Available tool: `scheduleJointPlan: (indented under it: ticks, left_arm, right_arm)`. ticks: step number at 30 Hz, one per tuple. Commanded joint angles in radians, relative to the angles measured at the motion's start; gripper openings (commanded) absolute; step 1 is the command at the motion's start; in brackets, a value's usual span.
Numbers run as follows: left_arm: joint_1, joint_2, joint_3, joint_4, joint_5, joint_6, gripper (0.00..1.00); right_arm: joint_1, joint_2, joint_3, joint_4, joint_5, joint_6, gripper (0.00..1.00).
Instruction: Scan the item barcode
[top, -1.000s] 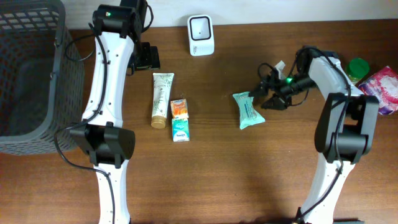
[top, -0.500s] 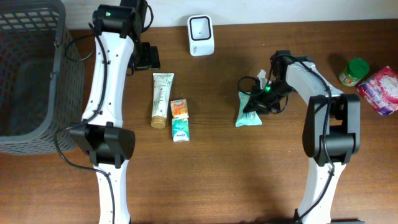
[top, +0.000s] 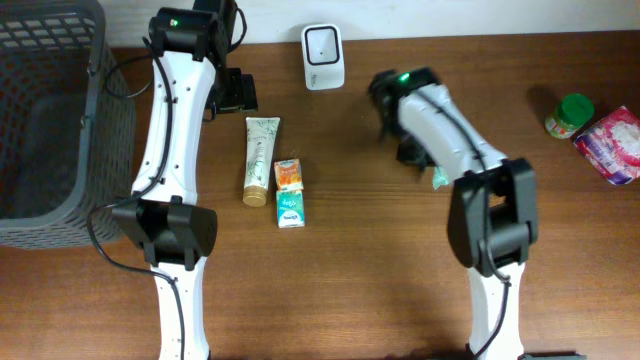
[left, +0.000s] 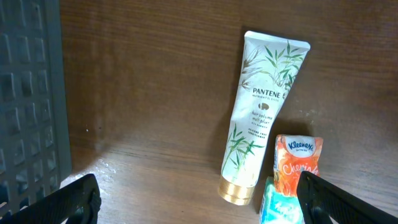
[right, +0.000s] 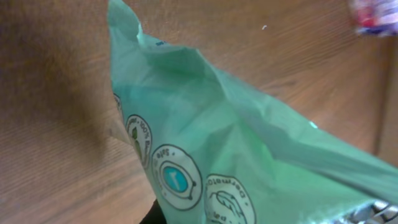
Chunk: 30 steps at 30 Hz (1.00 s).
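Right gripper (top: 430, 172) is clamped on the green pack (right: 236, 143), at four o'clock from the scanner (top: 323, 43). The pack is about to be let go back onto the table. Left gripper (left: 199, 202) gapes wide, empty, above the tube (left: 261, 118).

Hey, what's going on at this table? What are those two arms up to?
The right hand is closed on a green packet, which fills its own camera view; from above, the arm hides most of it. It is to the front right of the white scanner at the back of the table, and about to be let go back onto the table. The left hand hangs open over a tube and small tissue packs, touching nothing. A grey basket stands at the left.
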Motion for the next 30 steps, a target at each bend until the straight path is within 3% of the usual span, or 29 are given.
scheduleJointPlan:
  ticks: [1, 2, 6, 7, 8, 11, 14, 18, 20, 22, 26, 30]
  left_arm:
    - [-0.002, -0.008, 0.0, -0.001, -0.011, 0.012, 0.99]
    - [-0.002, -0.008, 0.0, -0.001, -0.011, 0.012, 0.99]
    - [-0.002, -0.008, 0.0, -0.001, -0.011, 0.012, 0.99]
    - [-0.002, -0.008, 0.0, -0.001, -0.011, 0.012, 0.99]
    - [-0.002, -0.008, 0.0, -0.001, -0.011, 0.012, 0.99]
    - [-0.002, -0.008, 0.0, -0.001, -0.011, 0.012, 0.99]
    - [-0.002, -0.008, 0.0, -0.001, -0.011, 0.012, 0.99]
    - [-0.002, -0.008, 0.0, -0.001, -0.011, 0.012, 0.99]
    - [-0.002, -0.008, 0.0, -0.001, -0.011, 0.012, 0.99]
    - [-0.002, -0.008, 0.0, -0.001, -0.011, 0.012, 0.99]
    - [-0.002, -0.008, 0.0, -0.001, -0.011, 0.012, 0.99]
    - [-0.002, -0.008, 0.0, -0.001, -0.011, 0.012, 0.99]
  right_arm:
    - [0.079, 0.04, -0.087, 0.052, 0.179, 0.108, 0.04]
    - [0.103, 0.062, -0.109, 0.072, 0.179, 0.108, 0.04]
    - [0.164, 0.111, -0.113, 0.084, 0.113, 0.107, 0.2]
    - [0.181, 0.111, -0.113, 0.089, 0.077, 0.107, 0.3]
    - [0.195, 0.111, -0.113, 0.1, 0.037, 0.103, 0.6]
    - [0.211, 0.111, -0.09, 0.117, -0.122, 0.068, 0.59]
    - [0.211, 0.111, 0.009, 0.108, -0.261, -0.018, 0.64]
    - [0.174, 0.111, 0.221, -0.061, -0.296, -0.045, 0.71]
    - [0.134, 0.111, 0.29, -0.112, -0.378, -0.168, 0.71]
    - [0.053, 0.111, 0.324, -0.172, -0.566, -0.444, 0.8]
    - [-0.075, 0.113, 0.266, -0.225, -0.6, -0.588, 0.8]
    - [-0.205, 0.113, 0.169, -0.185, -0.866, -0.877, 0.81]
